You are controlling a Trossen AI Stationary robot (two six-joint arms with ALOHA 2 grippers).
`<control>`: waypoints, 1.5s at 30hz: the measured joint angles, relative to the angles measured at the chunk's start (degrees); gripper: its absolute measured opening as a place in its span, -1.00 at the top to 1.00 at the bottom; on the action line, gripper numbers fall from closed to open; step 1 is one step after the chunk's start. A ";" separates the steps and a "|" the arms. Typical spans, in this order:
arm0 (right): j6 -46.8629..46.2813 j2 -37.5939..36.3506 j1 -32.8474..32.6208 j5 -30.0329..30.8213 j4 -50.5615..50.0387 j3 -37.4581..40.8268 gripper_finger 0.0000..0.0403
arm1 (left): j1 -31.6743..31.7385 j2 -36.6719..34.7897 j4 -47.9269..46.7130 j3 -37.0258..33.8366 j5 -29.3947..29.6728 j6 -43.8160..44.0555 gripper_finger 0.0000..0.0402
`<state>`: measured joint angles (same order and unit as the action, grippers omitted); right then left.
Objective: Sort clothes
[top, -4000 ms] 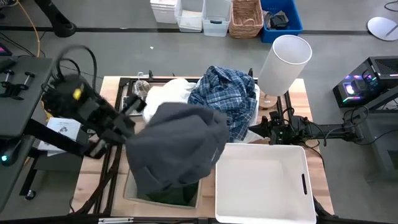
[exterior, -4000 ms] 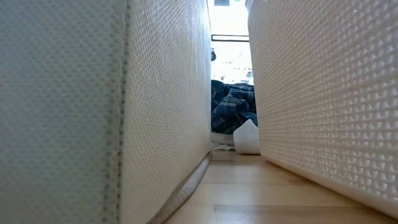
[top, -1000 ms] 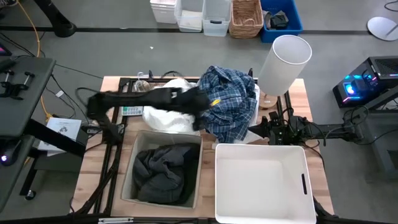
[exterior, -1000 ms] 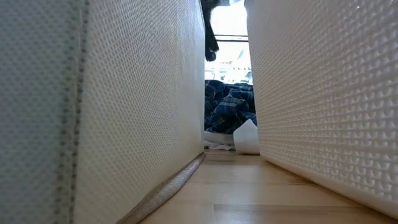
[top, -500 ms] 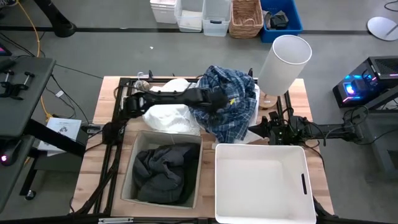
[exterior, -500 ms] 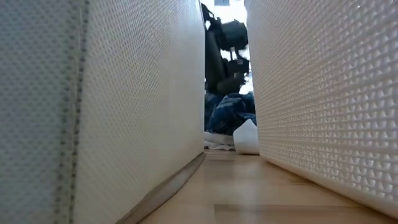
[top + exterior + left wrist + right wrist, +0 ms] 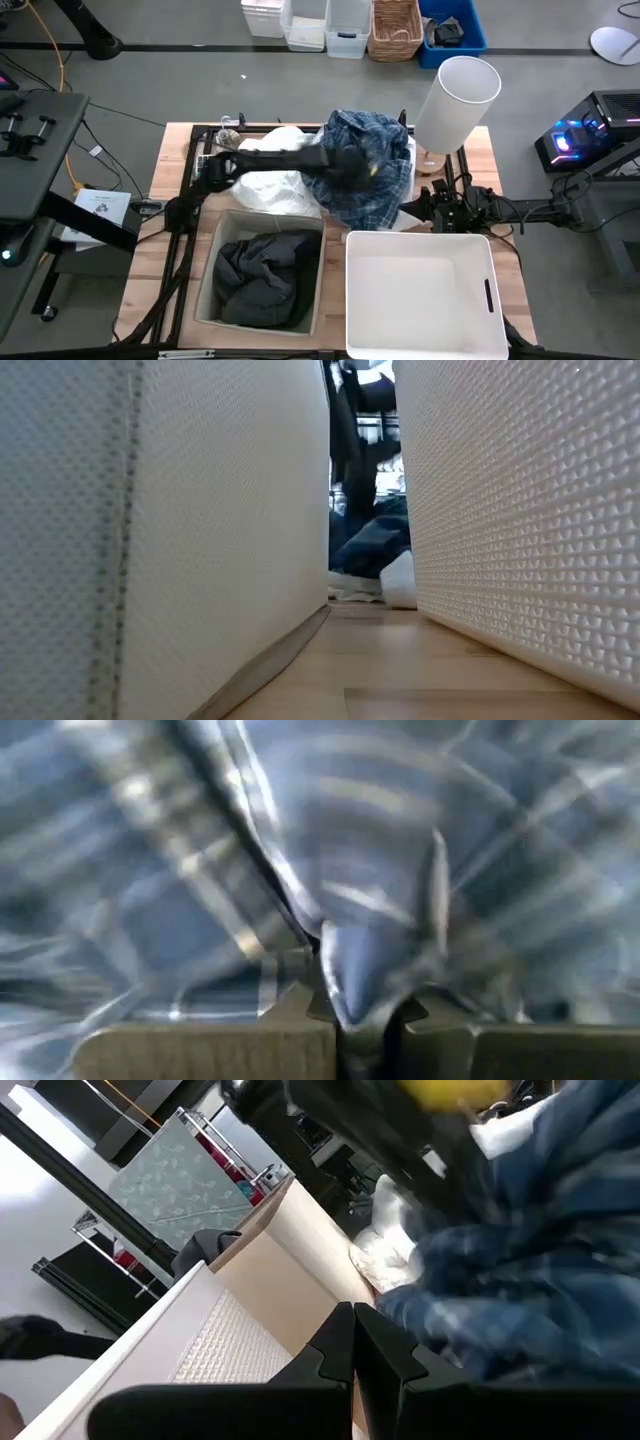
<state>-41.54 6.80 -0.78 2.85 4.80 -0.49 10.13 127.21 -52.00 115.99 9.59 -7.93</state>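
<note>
The blue-and-white plaid shirt (image 7: 380, 190) lies heaped at the table's far middle, partly over the white clothes (image 7: 272, 188). My left gripper (image 7: 352, 172) reaches over the white clothes from the left and is shut on the plaid shirt (image 7: 400, 850). The dark grey garment (image 7: 258, 280) lies crumpled in the beige bin (image 7: 206, 292) at the near left. My right gripper (image 7: 352, 1320) is shut and empty beside the pile's right side, by the white bin's far edge. The dark green garment is hidden. My left gripper pinches a raised fold of the plaid shirt (image 7: 352, 982) between its two fingers (image 7: 290, 1020). It comes at the heap slanting down from the table's left. The rest of the shirt (image 7: 385, 205) lies on the pile.
A rigid white plastic bin (image 7: 420, 330) stands at the near right, beside the beige bin. A white cylindrical lampshade (image 7: 455, 100) stands at the far right. In the low view the two bins' walls (image 7: 200, 540) (image 7: 520, 510) flank a narrow gap.
My left gripper has gone toward the table's right edge, across the white clothes, and down onto the plaid shirt. The shirt's top has bunched under it. The dark grey garment has gone down into the beige bin.
</note>
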 joint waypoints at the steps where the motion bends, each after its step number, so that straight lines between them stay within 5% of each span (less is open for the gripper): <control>1: 0.00 0.00 -0.01 0.02 -0.17 0.00 1.00 | -0.29 -3.34 1.06 0.83 0.44 -1.14 0.97; 9: 0.00 -0.02 -0.02 0.09 -1.16 0.00 1.00 | -1.06 -28.21 12.91 3.38 1.71 -10.09 0.99; 15: 0.00 -0.02 -0.01 0.09 -1.82 0.00 1.00 | -6.37 -44.26 18.09 3.56 -10.15 -12.26 0.99; 20: 0.07 -0.02 -0.02 0.09 -3.00 0.00 1.00 | -15.25 -53.67 22.36 3.49 -17.54 -5.32 1.00; 24: 0.03 -0.02 -0.02 0.09 -3.35 0.00 1.00 | -22.43 -57.61 18.26 3.73 -20.24 2.06 1.00; 28: 0.04 -0.02 -0.02 0.11 -3.36 0.00 1.00 | -28.04 -57.48 3.56 1.68 -15.49 11.98 1.00; 32: 0.04 -0.02 -0.02 0.11 -3.37 0.00 1.00 | -33.01 -55.81 -3.21 -7.50 -9.67 20.58 1.00; 37: 0.02 -0.02 -0.02 0.11 -3.37 0.00 1.00 | -37.72 -57.04 -1.50 -25.05 -9.67 31.83 1.00; 45: 0.02 -0.02 -0.02 0.13 -3.36 0.00 1.00 | -45.25 -59.91 17.83 -54.70 -10.31 54.15 1.00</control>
<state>-41.52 6.79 -0.80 2.98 1.44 -0.49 -35.12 67.30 -34.17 61.29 -0.72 46.23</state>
